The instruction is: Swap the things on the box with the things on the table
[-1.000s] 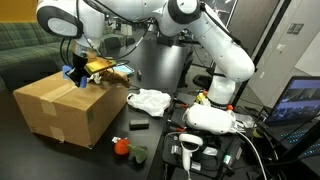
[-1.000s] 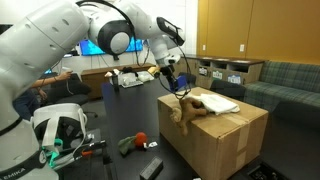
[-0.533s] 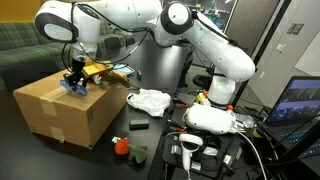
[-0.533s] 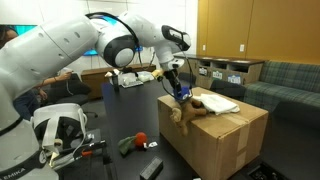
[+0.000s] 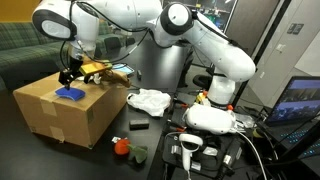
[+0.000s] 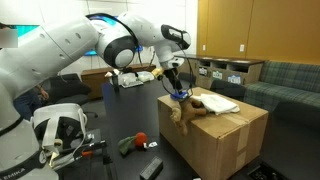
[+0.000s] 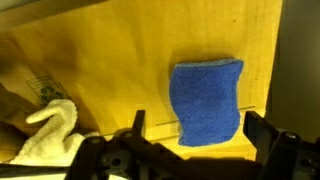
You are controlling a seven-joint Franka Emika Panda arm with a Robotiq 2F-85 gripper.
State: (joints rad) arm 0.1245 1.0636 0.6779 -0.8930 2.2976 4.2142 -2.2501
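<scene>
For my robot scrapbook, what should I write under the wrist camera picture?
Open gripper hovers above a blue pad lying flat on the brown cardboard box.

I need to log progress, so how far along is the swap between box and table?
Done: a blue pad lies flat on the box. In hand: nothing; the gripper hangs open just above it. Left: the plush toy and white cloth sit on the box, and the orange object lies on the table.
</scene>
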